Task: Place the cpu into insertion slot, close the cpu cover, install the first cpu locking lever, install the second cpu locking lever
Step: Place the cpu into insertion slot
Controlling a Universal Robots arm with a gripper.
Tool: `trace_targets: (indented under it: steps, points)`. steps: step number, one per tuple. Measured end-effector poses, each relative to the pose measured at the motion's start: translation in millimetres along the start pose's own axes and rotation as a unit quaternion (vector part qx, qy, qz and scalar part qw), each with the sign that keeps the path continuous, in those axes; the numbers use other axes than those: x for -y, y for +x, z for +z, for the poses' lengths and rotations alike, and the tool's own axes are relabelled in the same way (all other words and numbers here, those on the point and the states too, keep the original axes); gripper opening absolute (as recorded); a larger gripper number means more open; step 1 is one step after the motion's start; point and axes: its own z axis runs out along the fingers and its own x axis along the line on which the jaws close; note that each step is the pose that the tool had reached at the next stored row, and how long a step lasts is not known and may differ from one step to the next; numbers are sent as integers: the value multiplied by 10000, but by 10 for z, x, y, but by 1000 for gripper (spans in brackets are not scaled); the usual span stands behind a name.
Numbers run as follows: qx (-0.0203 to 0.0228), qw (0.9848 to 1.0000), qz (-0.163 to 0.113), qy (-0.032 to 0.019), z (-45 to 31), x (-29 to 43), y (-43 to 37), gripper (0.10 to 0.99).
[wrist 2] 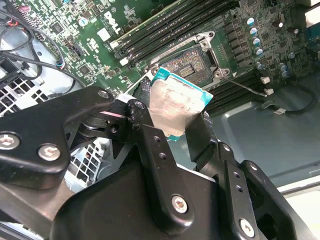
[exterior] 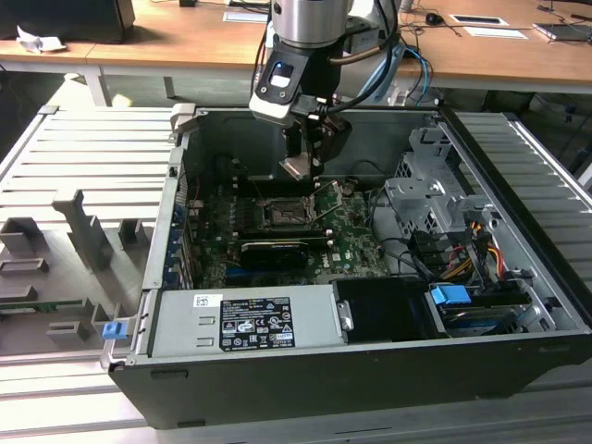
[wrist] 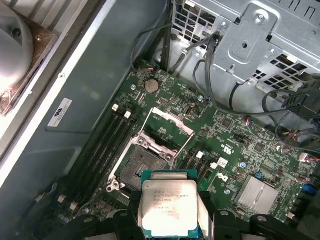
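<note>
The cpu [wrist 2: 177, 102] is clamped between the two black fingers [wrist 2: 150, 145] of the gripper [wrist 2: 172, 127], which are closed on two opposite edges, so that the silvery face is left bare in both wrist views. The chip is held in the air, clear of the green board [wrist: 235, 145], and is seen tilted rather than level in the exterior view.

Read as a clock face on the exterior view, the insertion slot [exterior: 282, 215] lies at about six o'clock from the chip, a shade toward seven and near, but apart. Being square, the chip has no long axis — what counts is the turn of its edges, which appear skewed against the socket's edges in the first wrist view. How much of that is real cannot be told.

The socket is uncovered and nothing is seated in it. The cpu cover [wrist: 167, 125] is raised on the side of the socket away from the fingers. A thin locking lever [exterior: 324, 215] stands up at about ten o'clock of the slot — these two are judged the closest obstacles.

Further out, memory slots [wrist: 107, 145] flank the socket. A long black card [exterior: 273, 250] lies at six o'clock of it, a drive cage [exterior: 430, 199] is set well off at three o'clock, and the power supply [exterior: 245, 319] is at six o'clock beyond the card.
</note>
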Motion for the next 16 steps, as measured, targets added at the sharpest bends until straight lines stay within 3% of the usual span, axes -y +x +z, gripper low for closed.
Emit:
trace_targets:
  steps: [9, 16]
  points:
    - [6, 10000, 74, -2, 9, 1, 0, 525]
    - [41, 9990, 434, -5, 25, 2, -1, 525]
